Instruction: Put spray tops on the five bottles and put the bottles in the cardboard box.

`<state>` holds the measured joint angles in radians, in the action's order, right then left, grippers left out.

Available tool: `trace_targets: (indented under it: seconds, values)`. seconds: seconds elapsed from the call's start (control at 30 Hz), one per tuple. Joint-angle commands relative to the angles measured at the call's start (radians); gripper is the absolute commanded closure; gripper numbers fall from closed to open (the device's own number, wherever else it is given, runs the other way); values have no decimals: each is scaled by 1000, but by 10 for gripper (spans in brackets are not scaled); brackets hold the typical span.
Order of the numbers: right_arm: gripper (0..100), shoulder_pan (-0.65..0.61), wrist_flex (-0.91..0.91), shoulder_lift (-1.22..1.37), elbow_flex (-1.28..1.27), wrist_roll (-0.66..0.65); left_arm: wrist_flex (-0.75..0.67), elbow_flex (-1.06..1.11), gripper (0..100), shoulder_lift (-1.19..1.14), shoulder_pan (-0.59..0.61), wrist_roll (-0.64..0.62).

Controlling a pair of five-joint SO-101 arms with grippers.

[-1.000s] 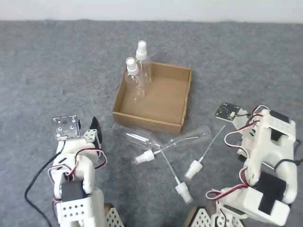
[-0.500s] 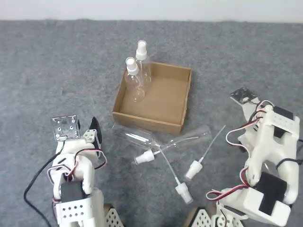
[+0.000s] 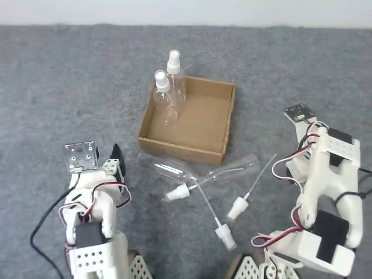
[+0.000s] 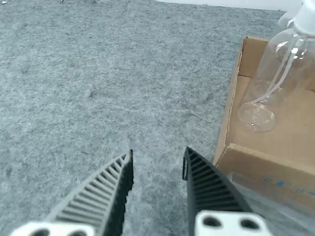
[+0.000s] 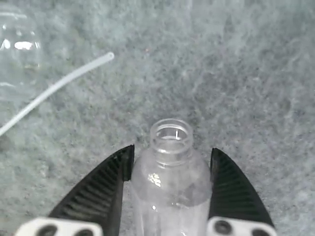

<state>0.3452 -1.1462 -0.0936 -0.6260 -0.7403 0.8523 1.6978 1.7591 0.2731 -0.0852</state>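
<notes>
The cardboard box [image 3: 203, 125] lies mid-table; two capped clear bottles [image 3: 165, 100] [image 3: 176, 74] stand in its far left corner. In front of it lie two uncapped bottles [image 3: 164, 167] [image 3: 233, 169] and three spray tops [image 3: 177, 193] [image 3: 237, 207] [image 3: 225, 235] with long tubes. In the right wrist view my right gripper [image 5: 171, 149] is shut on an uncapped clear bottle [image 5: 170, 179], neck pointing away from the wrist, just above the carpet. My left gripper [image 4: 157, 157] is open over bare carpet beside the box [image 4: 231, 128], with a capped bottle [image 4: 275, 73] in sight.
Grey felt covers the table. The left arm [image 3: 93, 215] stands at the near left, the right arm [image 3: 325, 186] at the near right. A loose tube [image 5: 59, 86] and another clear bottle [image 5: 15, 49] lie close to the right gripper.
The right arm's wrist has swung away from the box and turned, its camera board now farther back and to the right. The left arm and the table's objects have not moved.
</notes>
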Motion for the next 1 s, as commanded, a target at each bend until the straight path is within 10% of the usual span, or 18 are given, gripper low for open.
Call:
trace_targets:
  seconds: [0.0,0.97]
  values:
    - [795,-16,8,-18,54,20,-6,-10,844,17,2,-5]
    - [705,-15,-24,-122,-63,20,-6,-10,844,17,2,-3]
